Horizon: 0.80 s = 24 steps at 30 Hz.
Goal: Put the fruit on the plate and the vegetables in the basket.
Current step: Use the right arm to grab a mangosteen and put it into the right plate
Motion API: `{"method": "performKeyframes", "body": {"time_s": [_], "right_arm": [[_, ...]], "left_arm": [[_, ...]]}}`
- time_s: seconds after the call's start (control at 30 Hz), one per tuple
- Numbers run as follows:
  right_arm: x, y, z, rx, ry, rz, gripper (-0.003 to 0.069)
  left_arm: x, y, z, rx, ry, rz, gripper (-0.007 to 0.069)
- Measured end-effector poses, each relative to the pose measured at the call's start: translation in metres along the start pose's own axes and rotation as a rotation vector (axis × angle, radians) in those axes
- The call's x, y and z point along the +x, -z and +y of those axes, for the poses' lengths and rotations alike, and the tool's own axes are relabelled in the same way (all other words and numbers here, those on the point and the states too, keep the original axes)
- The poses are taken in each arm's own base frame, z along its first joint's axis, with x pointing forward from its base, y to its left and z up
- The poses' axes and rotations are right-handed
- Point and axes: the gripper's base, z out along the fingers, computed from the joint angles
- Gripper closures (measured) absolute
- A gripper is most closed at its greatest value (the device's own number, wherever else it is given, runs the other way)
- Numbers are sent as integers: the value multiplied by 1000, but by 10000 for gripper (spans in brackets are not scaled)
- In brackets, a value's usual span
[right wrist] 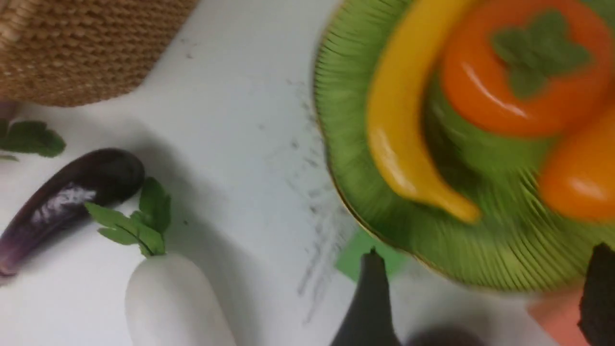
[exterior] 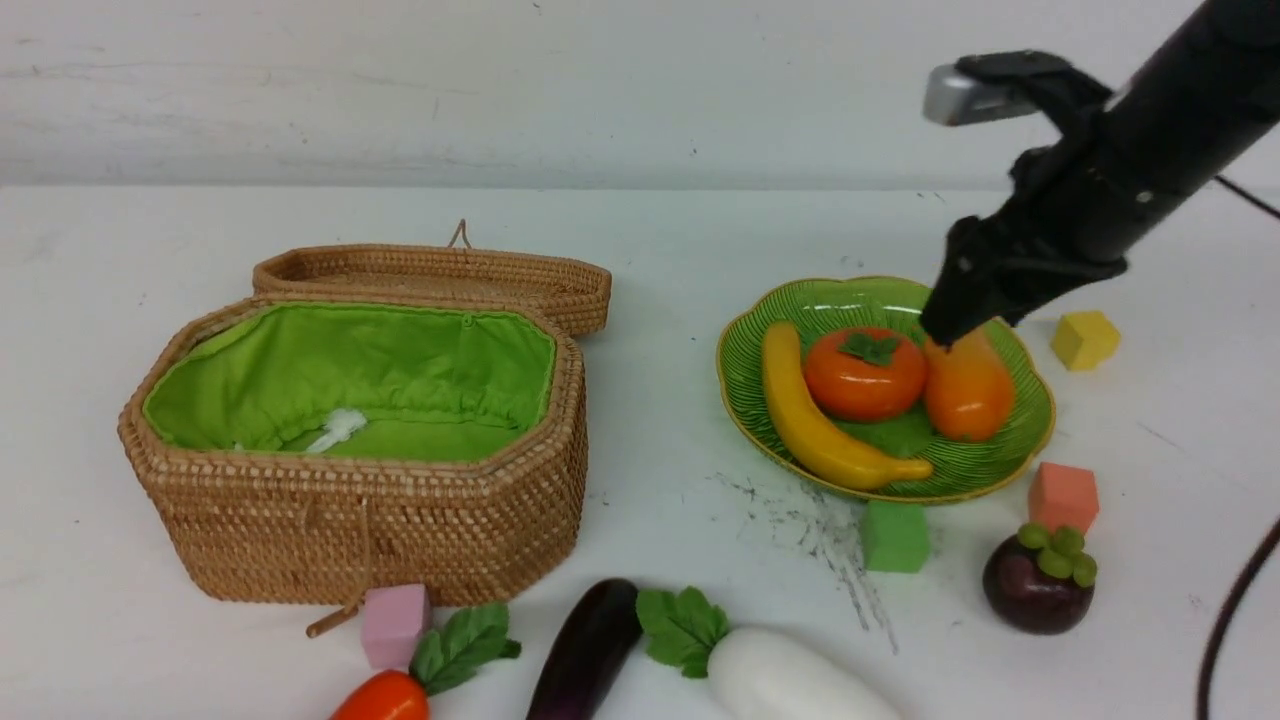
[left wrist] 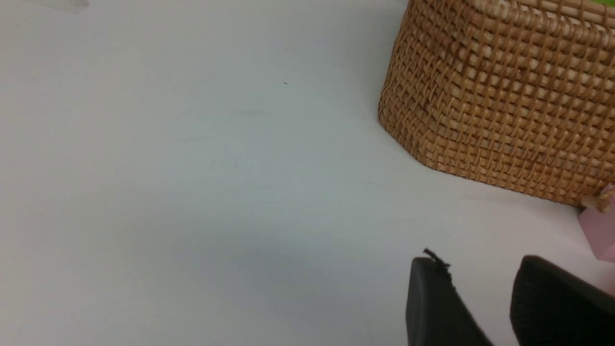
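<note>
On the plate [exterior: 742,385] lie the banana [exterior: 820,425], persimmon [exterior: 865,372] and mango [exterior: 967,390]. The right claw [right wrist: 485,262] hangs spread wide and empty over the mango's far end. The mangosteen [exterior: 1038,585] sits on the counter [exterior: 680,250] just off the plate's near right edge. The radish [exterior: 800,685], eggplant [exterior: 590,650] and carrot [exterior: 385,698] lie nearer and left of the plate, and the open basket [exterior: 350,530] stands farther left. Nearer than the basket the left claw [left wrist: 478,274] hovers parted, gripping nothing.
</note>
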Motion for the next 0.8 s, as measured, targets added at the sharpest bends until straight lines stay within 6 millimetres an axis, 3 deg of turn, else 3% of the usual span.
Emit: {"method": "performKeyframes", "body": {"time_s": [0.17,0.33,0.53,0.8], "right_arm": [[21,43,-24,108,-216,-44,106],[49,54,-27,137,-332,-59,106],[81,40,-18,130,-448,-31,106],[126,-24,-28,134,-636,2,106]], "left_arm": [[0,0,0,0,0,0,386],[0,0,0,0,0,0,386],[0,0,0,0,0,0,386],[0,0,0,0,0,0,386]]}}
